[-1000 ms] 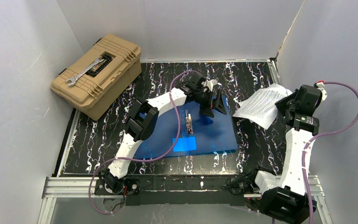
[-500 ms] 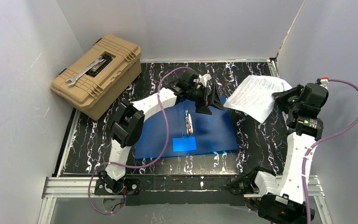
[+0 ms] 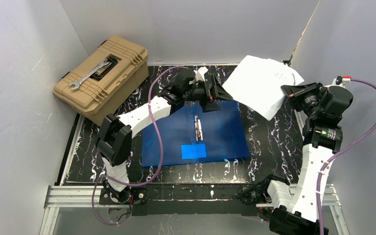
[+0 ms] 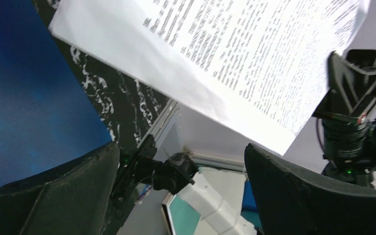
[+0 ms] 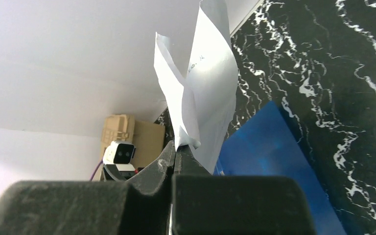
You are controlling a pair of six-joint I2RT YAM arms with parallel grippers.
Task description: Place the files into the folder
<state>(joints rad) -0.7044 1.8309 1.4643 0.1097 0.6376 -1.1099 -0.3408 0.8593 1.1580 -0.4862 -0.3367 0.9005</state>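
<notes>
The blue folder (image 3: 196, 133) lies flat on the black marbled table, a lighter blue square (image 3: 194, 151) near its front edge and a small clip (image 3: 198, 129) at its middle. My right gripper (image 3: 288, 91) is shut on the corner of the white printed files (image 3: 260, 83) and holds them in the air at the back right, beyond the folder's far right corner. In the right wrist view the files (image 5: 203, 93) stand up from the shut fingers (image 5: 178, 161). My left gripper (image 3: 214, 97) is open and empty above the folder; the files (image 4: 235, 54) hang above it.
A tan toolbox (image 3: 102, 78) with a wrench (image 3: 89, 75) on its lid stands at the back left. Grey walls close in on three sides. The folder (image 4: 24, 98) fills the left of the left wrist view.
My right gripper has lifted the files up and back, from beside the folder's right edge to high at the back right. My left arm has risen above the folder.
</notes>
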